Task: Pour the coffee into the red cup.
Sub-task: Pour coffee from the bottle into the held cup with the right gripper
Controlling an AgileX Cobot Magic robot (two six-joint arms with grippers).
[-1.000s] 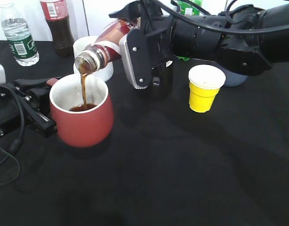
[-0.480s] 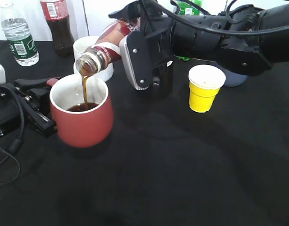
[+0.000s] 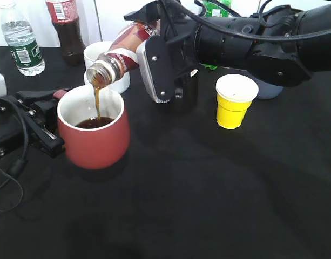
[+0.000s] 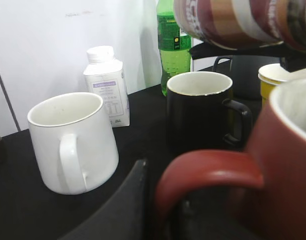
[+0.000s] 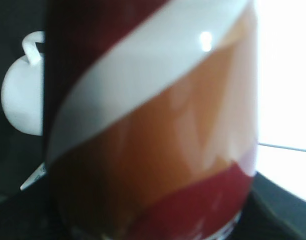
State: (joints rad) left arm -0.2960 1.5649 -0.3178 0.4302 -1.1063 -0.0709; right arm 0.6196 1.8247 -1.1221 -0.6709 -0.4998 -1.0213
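The right gripper (image 3: 154,59) is clamped on the tilted coffee bottle (image 3: 122,54), whose mouth hangs at the red cup's (image 3: 95,135) 12 o'clock, a brown stream falling in. The left gripper (image 3: 44,127) sits at the cup's 9 o'clock by its handle; its jaws are nearly closed. No label writing is legible.

Right arm (image 3: 251,40) outstretched leftward, left fingers (image 3: 44,121) well above the table.

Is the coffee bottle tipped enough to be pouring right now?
Yes. The coffee bottle is tilted mouth-down in the right gripper, and a brown stream falls from it into the red cup.
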